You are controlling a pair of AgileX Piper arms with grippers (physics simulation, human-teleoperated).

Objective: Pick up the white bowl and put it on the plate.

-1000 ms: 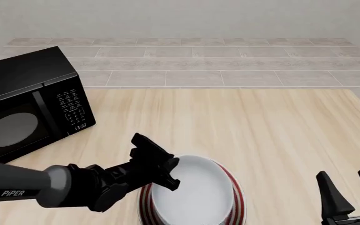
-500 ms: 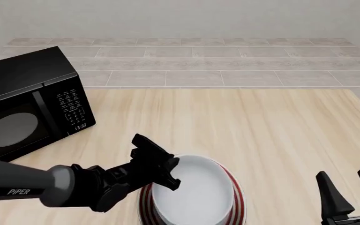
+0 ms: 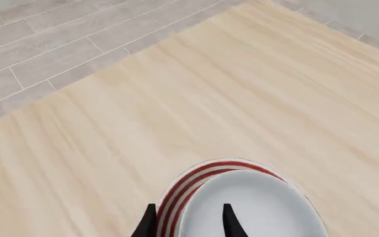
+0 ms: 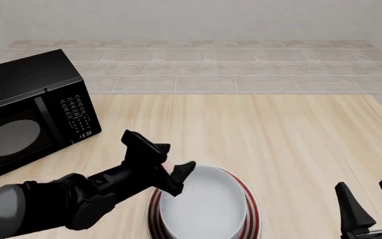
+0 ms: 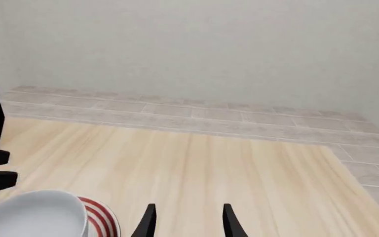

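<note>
Bowl (image 4: 204,204), white and glossy, sits on the red-ringed plate (image 4: 247,199) at the frame's lower centre, my left gripper (image 4: 156,160) spread beside its rim; I should withdraw upward without nudging it.

The front view's bottom edge cuts off the white bowl (image 4: 204,206) and plate (image 4: 249,209) — the bowl hides the plate's middle.
</note>
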